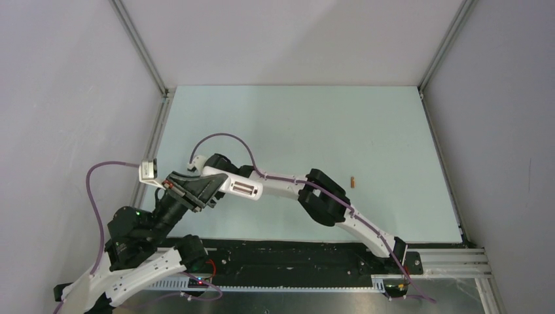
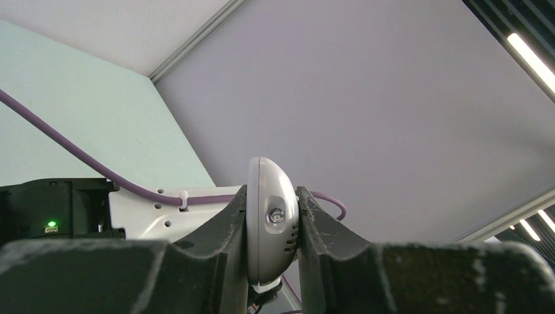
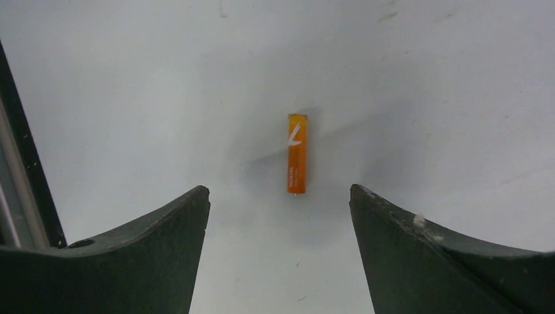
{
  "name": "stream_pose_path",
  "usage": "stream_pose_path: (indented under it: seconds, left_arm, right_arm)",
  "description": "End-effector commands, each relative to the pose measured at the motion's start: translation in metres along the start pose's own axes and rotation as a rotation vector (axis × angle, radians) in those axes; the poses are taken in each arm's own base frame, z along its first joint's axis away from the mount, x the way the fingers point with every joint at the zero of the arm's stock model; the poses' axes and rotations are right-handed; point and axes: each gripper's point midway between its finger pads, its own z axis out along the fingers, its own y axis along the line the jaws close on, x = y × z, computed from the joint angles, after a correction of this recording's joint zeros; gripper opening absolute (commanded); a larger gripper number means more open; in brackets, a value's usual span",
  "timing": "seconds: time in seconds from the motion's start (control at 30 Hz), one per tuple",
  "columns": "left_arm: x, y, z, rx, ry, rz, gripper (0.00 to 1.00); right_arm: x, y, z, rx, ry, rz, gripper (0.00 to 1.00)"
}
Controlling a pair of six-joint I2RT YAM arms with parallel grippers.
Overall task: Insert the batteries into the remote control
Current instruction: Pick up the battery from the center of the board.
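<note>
Centre your spread right gripper (image 3: 278, 191) over the battery (image 3: 297, 154), then pinch mid-body; left gripper (image 2: 272, 191) pinches the remote control (image 2: 268, 229).

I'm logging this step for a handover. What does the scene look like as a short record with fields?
left tool: shut on the remote control, seen end-on
right tool: open, over the table
battery: flat on the table, in line with the right tool's gap, untouched

Remote (image 2: 269, 239) in left pincer (image 2: 271, 196), battery (image 3: 296, 154) on table (image 3: 425, 98)
</note>
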Motion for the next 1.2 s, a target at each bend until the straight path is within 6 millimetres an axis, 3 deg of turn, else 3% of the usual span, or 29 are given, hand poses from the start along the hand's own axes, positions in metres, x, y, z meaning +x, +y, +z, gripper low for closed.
stream_pose_path:
  seconds: [0.0,0.27,0.47,0.7,1.0,1.07,1.17]
  left_arm:
    - [-0.009,-0.010,0.000,0.028,-0.024,0.004,0.00]
    - [-0.006,-0.008,0.002,0.020,-0.017,0.009,0.00]
    - [-0.006,-0.004,0.002,0.012,-0.021,0.003,0.00]
    - [-0.006,-0.005,0.000,0.018,-0.022,0.002,0.00]
    - [-0.006,-0.003,-0.002,0.017,-0.030,-0.011,0.00]
    - [-0.006,-0.004,-0.002,0.019,-0.028,-0.014,0.00]
    - [-0.007,-0.005,-0.002,0.022,-0.028,-0.015,0.00]
  right_arm:
    - [-0.022,-0.011,0.010,0.061,-0.090,-0.004,0.83]
    - [-0.002,-0.014,0.028,0.103,-0.054,-0.028,0.78]
    - [0.017,-0.008,0.035,0.113,-0.006,-0.062,0.57]
    - [0.036,-0.004,0.032,0.175,0.064,-0.149,0.45]
    - [0.063,-0.006,0.020,0.224,0.148,-0.106,0.37]
    - [0.064,-0.012,0.018,0.236,0.153,-0.074,0.33]
    - [0.065,-0.023,0.015,0.251,0.155,-0.004,0.14]
